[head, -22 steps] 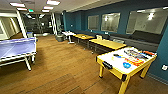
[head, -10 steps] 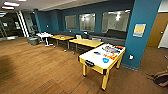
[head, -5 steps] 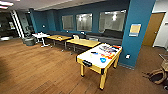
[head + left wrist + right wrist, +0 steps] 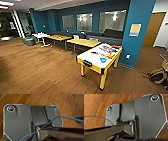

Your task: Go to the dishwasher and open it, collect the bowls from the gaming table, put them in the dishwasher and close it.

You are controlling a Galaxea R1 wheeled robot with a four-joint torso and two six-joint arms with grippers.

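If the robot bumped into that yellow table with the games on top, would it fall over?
Probably not. The gaming table stands on legs set at its corners, wide apart, so it looks steady. Its thick yellow sides suggest it is fairly heavy. On the smooth wooden floor it might slide a little instead.

Left wrist camera, my inventory as I drive. Item one: warm brown wooden plank floor, boards running diagonally, filling the background. Item two: thin blue cable, crossing in front of my arm's own dark plate and curving down past the jointed bar. Item three: loose tangle of thin dark thread-like line lying on the floor planks, well apart from the blue cable. Item four: dark object at the frame edge where the blue cable ends; I cannot tell what it is.
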